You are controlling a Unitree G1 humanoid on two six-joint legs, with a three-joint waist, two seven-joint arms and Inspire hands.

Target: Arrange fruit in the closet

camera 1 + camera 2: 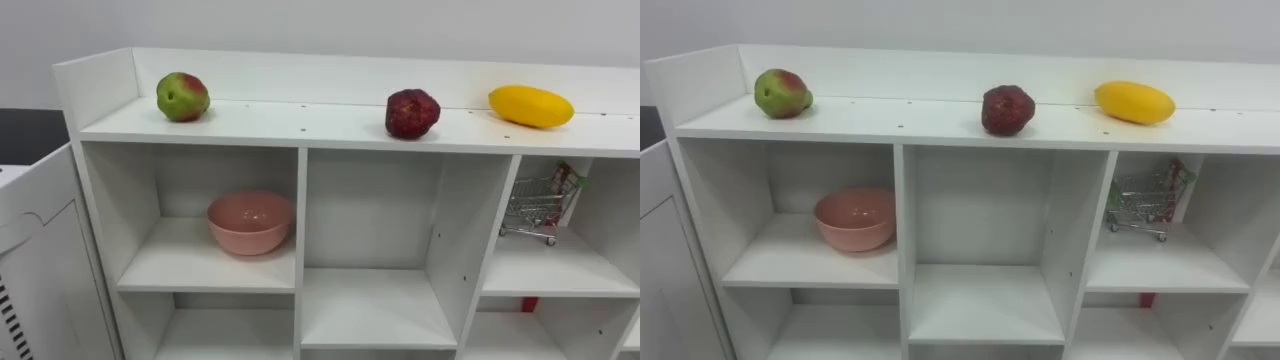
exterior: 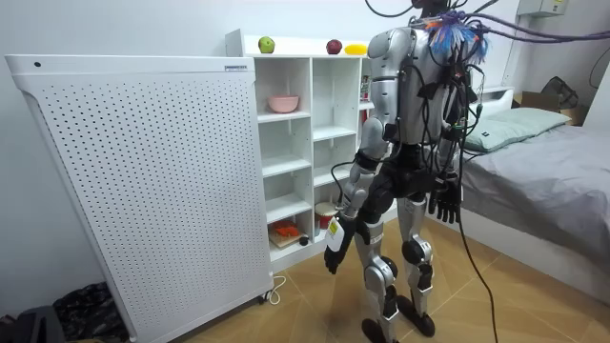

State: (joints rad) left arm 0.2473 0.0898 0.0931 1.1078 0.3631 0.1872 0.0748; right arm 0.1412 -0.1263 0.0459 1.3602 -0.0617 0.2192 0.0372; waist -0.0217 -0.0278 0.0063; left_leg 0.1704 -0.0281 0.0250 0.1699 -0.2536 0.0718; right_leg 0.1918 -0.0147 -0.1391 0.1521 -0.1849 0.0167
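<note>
The left robot hand (image 2: 335, 250) and right robot hand (image 2: 445, 202) hang empty, fingers loosely straight. On the white closet's (image 1: 300, 128) top sit a green-red apple (image 1: 182, 96), a dark red fruit (image 1: 412, 113) and a yellow mango (image 1: 530, 106). Below, the upper left compartment holds an empty pink bowl (image 1: 250, 222), and the upper right holds a small wire cart (image 1: 538, 205).

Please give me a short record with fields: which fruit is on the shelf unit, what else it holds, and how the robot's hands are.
Top shelf: green-red apple, dark red fruit, yellow mango, apart in a row
Upper left compartment: pink bowl
Upper right compartment: small shopping cart
Hands: left hand and right hand hang open, empty
</note>
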